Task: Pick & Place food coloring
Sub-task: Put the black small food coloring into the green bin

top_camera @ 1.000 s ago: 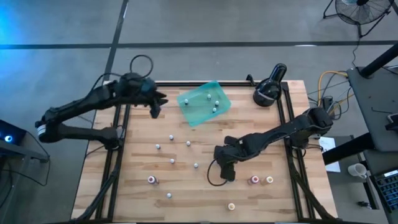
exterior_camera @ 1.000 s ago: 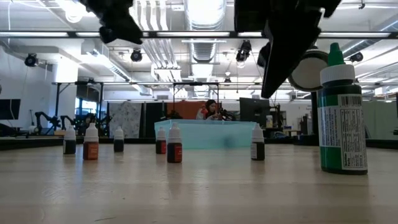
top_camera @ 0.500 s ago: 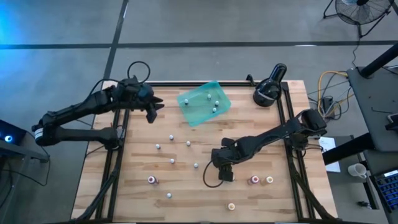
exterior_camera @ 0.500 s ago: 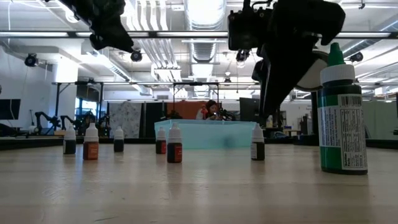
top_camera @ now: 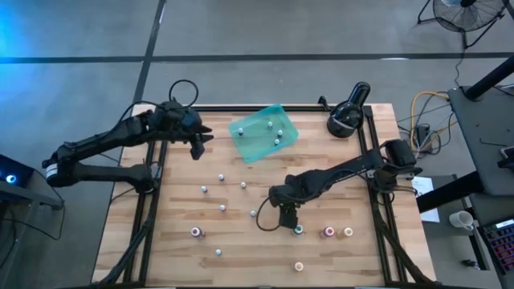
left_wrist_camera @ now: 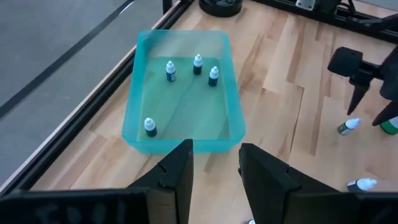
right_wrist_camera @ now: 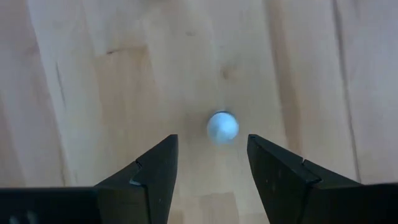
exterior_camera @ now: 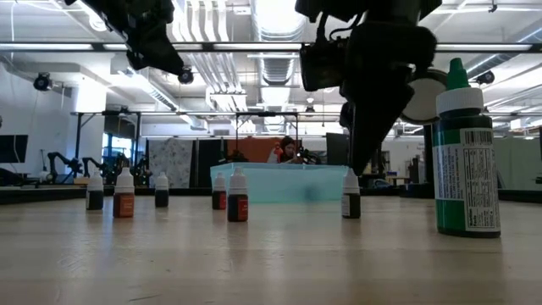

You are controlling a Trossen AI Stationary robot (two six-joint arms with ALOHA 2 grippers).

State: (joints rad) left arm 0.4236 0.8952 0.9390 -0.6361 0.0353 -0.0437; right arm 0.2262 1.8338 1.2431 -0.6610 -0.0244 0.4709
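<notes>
Several small white-capped food coloring bottles (top_camera: 222, 207) stand upright on the wooden table. Several more stand in the teal tray (top_camera: 263, 134) at the far middle. My right gripper (top_camera: 287, 218) hangs open, pointing steeply down, just above one dark-filled bottle (exterior_camera: 351, 196). That bottle's white cap (right_wrist_camera: 222, 126) shows a little beyond my fingertips, in line with the gap between them. The gripper hides this bottle in the high view. My left gripper (top_camera: 197, 144) is open and raised at the far left, facing the tray (left_wrist_camera: 180, 99), with nothing between its fingers.
A larger green bottle (top_camera: 298, 230) stands close beside my right gripper, toward the near right. Two more bottles (top_camera: 337, 232) stand near the right edge and one (top_camera: 253, 213) to the gripper's left. A black round lamp (top_camera: 347, 116) sits at the far right corner.
My right gripper has come down toward the dark-filled bottle and shifted toward the table's left, uncovering the green bottle in the high view. My left gripper has sunk a little. No bottle has moved.
</notes>
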